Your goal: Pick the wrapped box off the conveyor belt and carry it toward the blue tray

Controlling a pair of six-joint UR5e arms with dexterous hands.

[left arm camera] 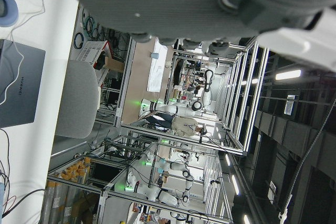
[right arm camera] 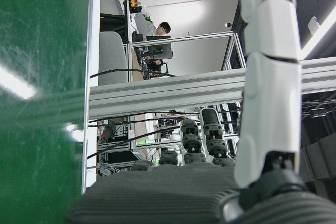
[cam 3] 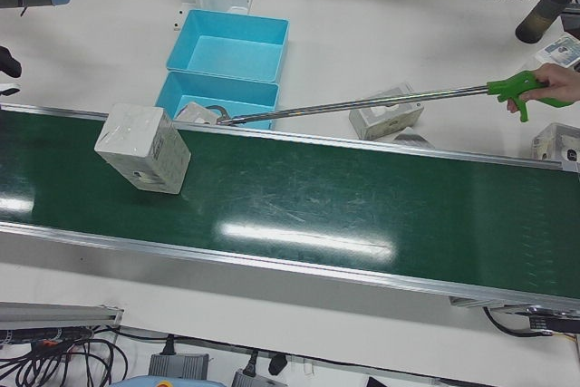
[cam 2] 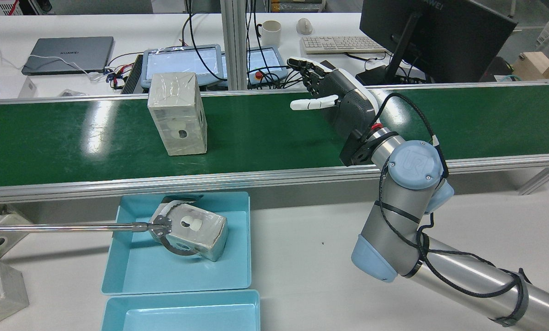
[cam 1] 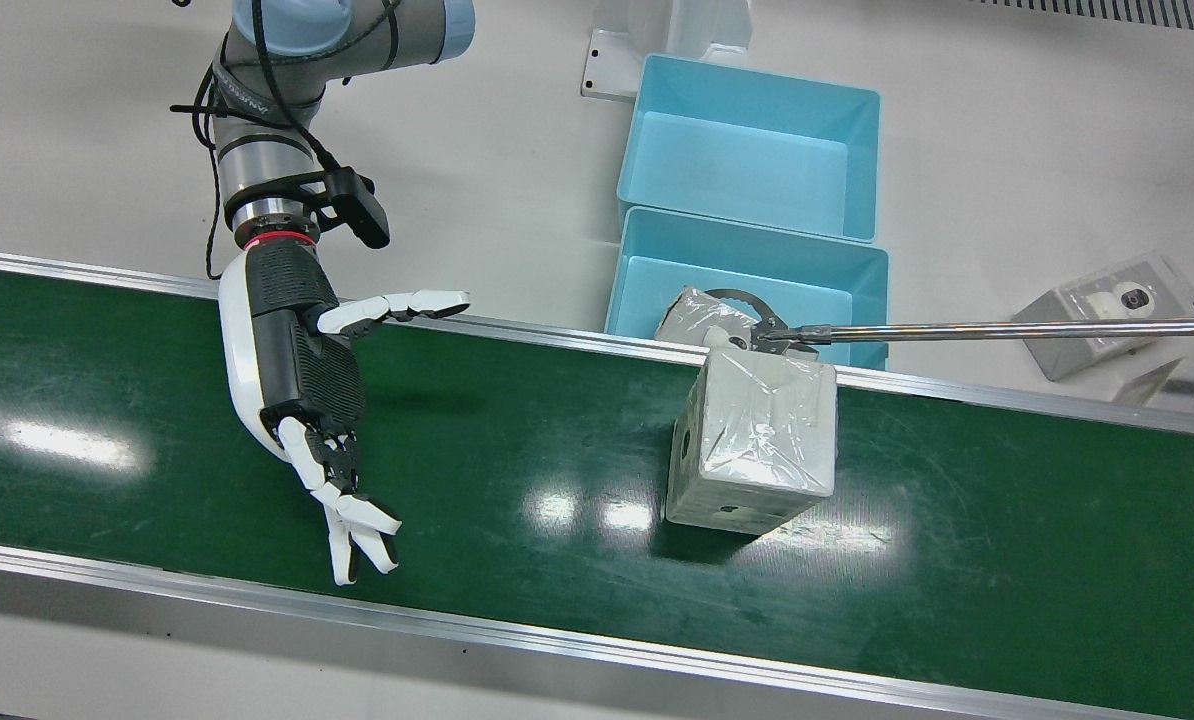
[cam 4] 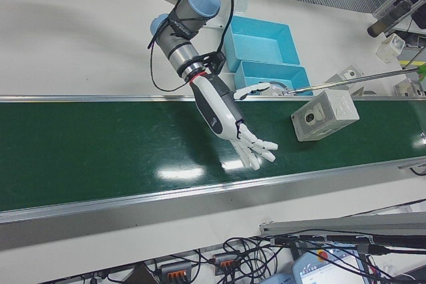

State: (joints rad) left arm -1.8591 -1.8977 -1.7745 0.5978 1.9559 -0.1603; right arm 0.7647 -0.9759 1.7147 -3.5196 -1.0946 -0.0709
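wrapped box point(cam 1: 754, 440) stood mid-belt, well apart from right hand point(cam 1: 302, 385) | hand hovered over conveyor belt point(cam 1: 1007, 560), fingers spread, empty

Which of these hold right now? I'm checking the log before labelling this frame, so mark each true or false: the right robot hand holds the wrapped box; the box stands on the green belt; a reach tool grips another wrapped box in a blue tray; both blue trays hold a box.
1. The right robot hand holds the wrapped box. False: it is open above the conveyor belt, well apart from the box.
2. The box stands on the green belt. True.
3. A reach tool grips a second wrapped box in a blue tray. True.
4. Both blue trays hold a box. False: the other tray shows nothing inside.
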